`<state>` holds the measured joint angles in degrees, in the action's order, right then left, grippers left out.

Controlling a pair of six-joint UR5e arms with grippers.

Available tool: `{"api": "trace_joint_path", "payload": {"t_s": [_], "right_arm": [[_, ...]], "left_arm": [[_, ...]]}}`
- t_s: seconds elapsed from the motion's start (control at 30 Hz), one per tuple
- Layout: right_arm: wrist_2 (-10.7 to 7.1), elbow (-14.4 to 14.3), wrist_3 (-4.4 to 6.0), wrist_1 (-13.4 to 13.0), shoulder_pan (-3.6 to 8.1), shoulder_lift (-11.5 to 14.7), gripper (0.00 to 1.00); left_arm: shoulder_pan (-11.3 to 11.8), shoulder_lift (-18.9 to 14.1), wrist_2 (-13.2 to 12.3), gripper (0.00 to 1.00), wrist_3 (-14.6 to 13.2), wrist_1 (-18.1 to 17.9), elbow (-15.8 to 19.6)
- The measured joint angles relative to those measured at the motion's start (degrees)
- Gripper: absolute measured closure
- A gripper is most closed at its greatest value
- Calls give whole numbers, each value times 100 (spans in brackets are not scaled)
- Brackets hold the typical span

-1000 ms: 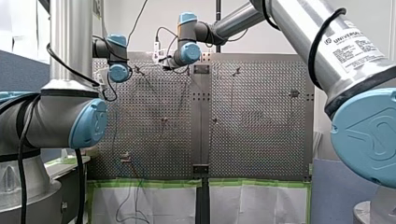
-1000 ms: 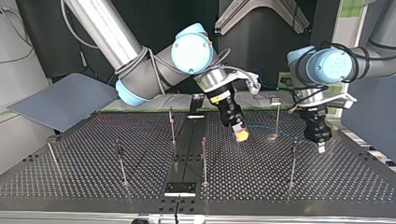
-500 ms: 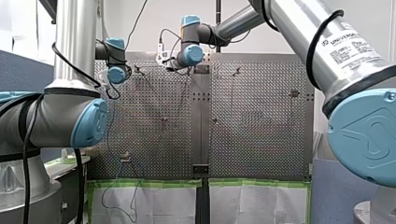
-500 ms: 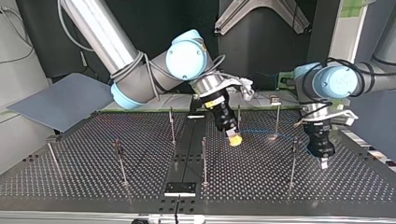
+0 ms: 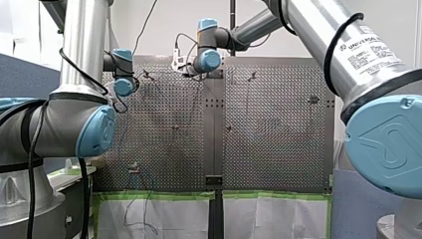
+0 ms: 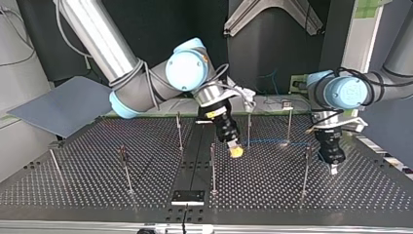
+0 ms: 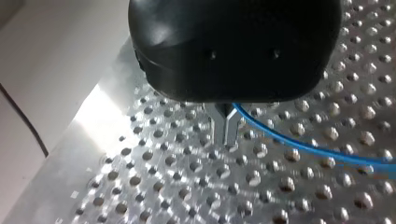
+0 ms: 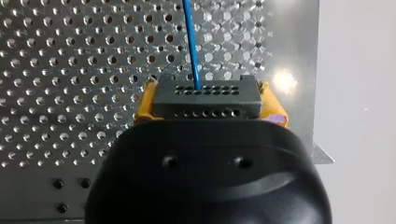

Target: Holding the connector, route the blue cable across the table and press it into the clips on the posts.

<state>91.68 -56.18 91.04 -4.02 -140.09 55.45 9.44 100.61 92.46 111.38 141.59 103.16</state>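
The connector point(image 8: 205, 93) is clamped in the right gripper point(image 8: 209, 106); the left gripper point(image 7: 225, 133) is closed around the blue cable point(image 7: 299, 145).

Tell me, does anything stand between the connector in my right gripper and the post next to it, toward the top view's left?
Nothing visible does. My right gripper holds the connector between its yellow pads, and in the top view only bare perforated table shows between it and that post.
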Motion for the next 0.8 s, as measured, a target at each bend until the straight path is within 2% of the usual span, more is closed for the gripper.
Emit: {"api": "trace_joint_path", "payload": {"t_s": [0.17, 0.3, 0.5, 0.73, 0.77, 0.8], "right_arm": [[1, 1, -5, -20, 41, -26, 100], [-6, 2, -33, -39, 83, -127, 100], [-99, 15, -94, -109, 103, -221, 100], [-210, 76, -132, -143, 89, -238, 100], [-220, 81, -141, -143, 86, -238, 100], [-230, 85, -156, -144, 82, -239, 100]], "left_arm": [[12, 89, -154, 100, 123, -135, -16], [25, 253, -167, 100, 176, -225, -113], [193, 440, -207, 100, 295, -296, -249], [235, 455, -176, 100, 278, -180, -262], [230, 455, -163, 93, 261, -132, -262], [225, 454, -152, 93, 251, -94, -263]]}}
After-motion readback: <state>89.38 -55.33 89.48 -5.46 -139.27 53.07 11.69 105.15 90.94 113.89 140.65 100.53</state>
